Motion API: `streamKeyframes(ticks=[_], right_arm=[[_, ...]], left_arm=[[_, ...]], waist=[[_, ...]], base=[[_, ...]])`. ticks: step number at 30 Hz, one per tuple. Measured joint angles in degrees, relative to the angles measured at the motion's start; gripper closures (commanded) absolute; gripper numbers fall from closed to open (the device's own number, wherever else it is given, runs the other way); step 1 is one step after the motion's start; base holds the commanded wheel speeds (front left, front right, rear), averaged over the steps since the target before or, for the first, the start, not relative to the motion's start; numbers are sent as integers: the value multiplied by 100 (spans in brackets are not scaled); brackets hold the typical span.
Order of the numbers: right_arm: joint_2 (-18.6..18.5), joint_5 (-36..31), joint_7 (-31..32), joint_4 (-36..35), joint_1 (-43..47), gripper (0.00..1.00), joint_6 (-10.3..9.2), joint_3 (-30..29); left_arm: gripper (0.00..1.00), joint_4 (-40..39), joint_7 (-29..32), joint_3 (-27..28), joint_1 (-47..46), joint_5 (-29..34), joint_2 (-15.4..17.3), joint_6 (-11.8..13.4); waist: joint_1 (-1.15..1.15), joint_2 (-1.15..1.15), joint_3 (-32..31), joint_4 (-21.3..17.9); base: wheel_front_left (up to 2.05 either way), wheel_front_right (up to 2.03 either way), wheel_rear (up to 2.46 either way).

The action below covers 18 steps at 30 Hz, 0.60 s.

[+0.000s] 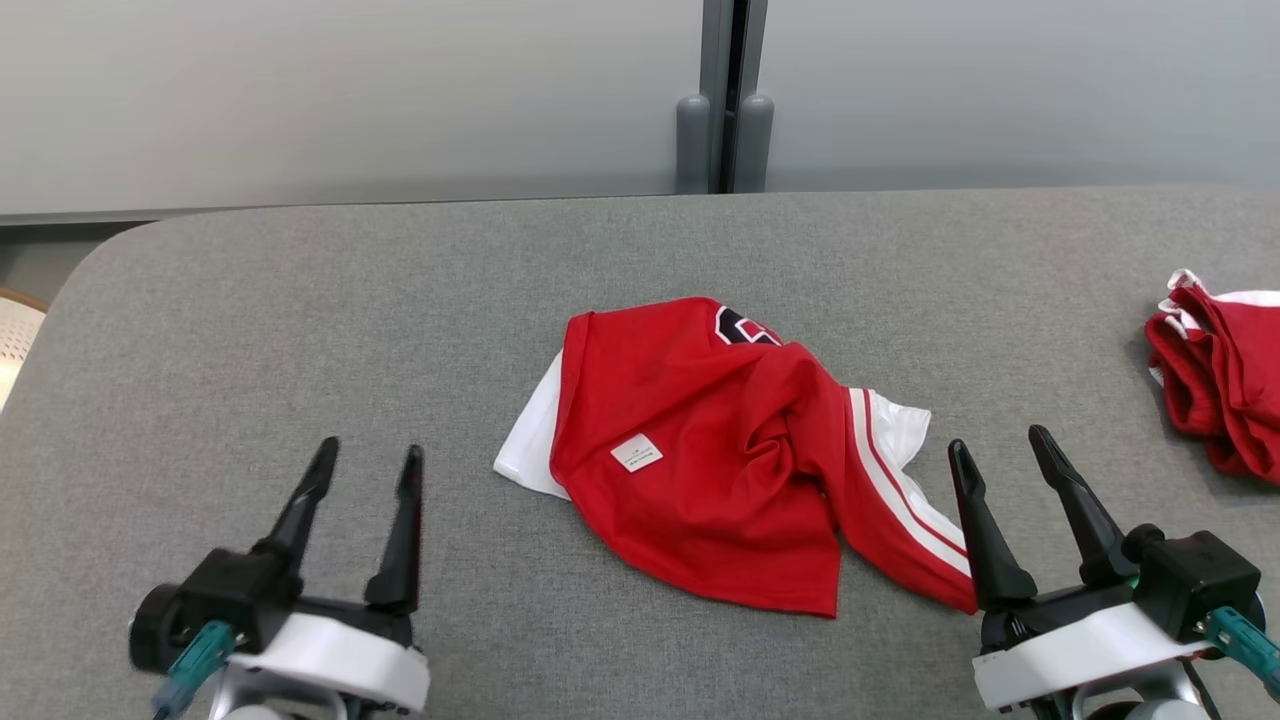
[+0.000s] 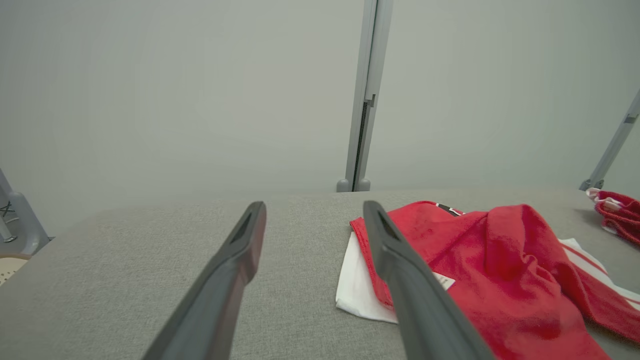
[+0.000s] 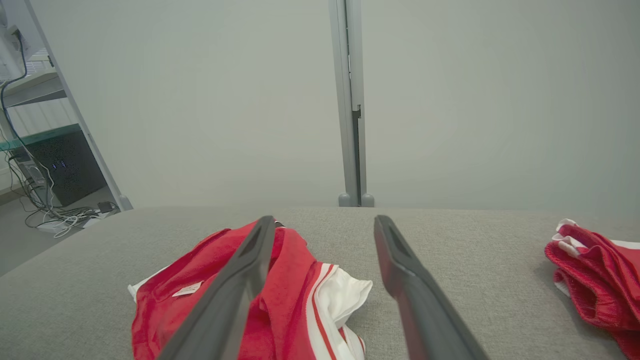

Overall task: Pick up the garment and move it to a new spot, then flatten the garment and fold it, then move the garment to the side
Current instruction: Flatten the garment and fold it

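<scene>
The left gripper (image 1: 370, 450) and right gripper (image 1: 1000, 440) both gape wide, holding nothing; the garment (image 1: 700, 450) lies crumpled between them, apart from the left (the faster-moving, so likelier to reach first), just beside the right; its striped edge (image 1: 905, 490) trails toward that one's inner finger.

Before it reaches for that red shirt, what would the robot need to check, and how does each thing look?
1. left gripper open, holding nothing: ok.
2. right gripper open, holding nothing: ok.
3. garment in plain sight on the table, between the two grippers: ok.
4. garment lying flat: not ok, it is bunched and creased.
5. other red cloth apart from the garment, at the table's right: ok.
6. Bare table left of the garment for a new spot: ok.
</scene>
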Motion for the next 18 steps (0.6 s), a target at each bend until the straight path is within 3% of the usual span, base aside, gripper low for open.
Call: streamKeyframes(ticks=[6, 15, 16, 18], right_arm=[[4, 0, 18, -11, -133, 0, 0, 104], [48, 11, -34, 74, -339, 0, 0, 140], [58, 15, -41, 94, -339, 0, 0, 132], [76, 15, -78, 126, -339, 0, 0, 114]], left_arm=[[0, 410, 483, -564, -488, -31, -269, -379], [0, 2046, 883, -950, -1196, -272, -747, -771], [22, 2173, 848, -935, -1258, -324, -793, -777], [91, 2465, 861, -911, -1373, -397, -868, -776]], waist=[[0, 0, 189, -23], [0, 0, 640, -281], [0, 0, 684, -308], [0, 0, 756, -346]], base=[[0, 0, 0], [0, 0, 0], [0, 0, 0], [0, 0, 0]])
